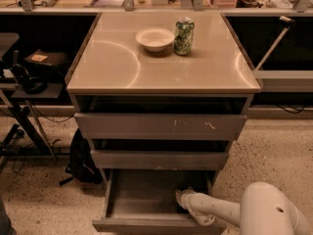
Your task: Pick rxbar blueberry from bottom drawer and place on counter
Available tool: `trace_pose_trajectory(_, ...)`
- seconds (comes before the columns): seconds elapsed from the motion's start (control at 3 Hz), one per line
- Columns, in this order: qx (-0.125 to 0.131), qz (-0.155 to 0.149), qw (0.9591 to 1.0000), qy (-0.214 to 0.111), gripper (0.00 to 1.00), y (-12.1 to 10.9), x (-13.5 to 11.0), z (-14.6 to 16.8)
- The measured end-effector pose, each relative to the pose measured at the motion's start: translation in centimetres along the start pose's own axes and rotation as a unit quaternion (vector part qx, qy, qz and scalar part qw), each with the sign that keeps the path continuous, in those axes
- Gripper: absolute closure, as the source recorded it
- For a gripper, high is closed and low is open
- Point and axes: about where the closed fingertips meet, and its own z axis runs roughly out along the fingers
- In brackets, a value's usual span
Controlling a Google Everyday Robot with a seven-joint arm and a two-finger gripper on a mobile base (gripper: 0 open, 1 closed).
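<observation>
The bottom drawer (pixel 142 207) is pulled open below two other drawers. My gripper (pixel 182 198) reaches into it from the right, low over the drawer floor near its right back part, on a white arm (pixel 215 210). The rxbar blueberry does not show; a small dark patch lies just behind the gripper, and I cannot tell what it is. The counter (pixel 112 62) is the glossy beige top of the cabinet.
A white bowl (pixel 154 38) and a green patterned can (pixel 184 35) stand at the back of the counter. The scratched upper drawer (pixel 161 126) and the middle drawer (pixel 159 159) stick out slightly. A black bag (pixel 80 158) and a stand are on the floor at left.
</observation>
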Motion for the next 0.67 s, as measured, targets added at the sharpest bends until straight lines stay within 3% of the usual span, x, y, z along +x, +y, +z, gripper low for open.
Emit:
trace_pose_trajectory(0.33, 0.000, 0.000, 1.0000, 0.000, 0.88, -0.2, -0.2, -0.2)
trace_pose_trajectory(0.67, -0.005, 0.017, 0.9992, -0.036, 1.00, -0.8, -2.6, -2.7)
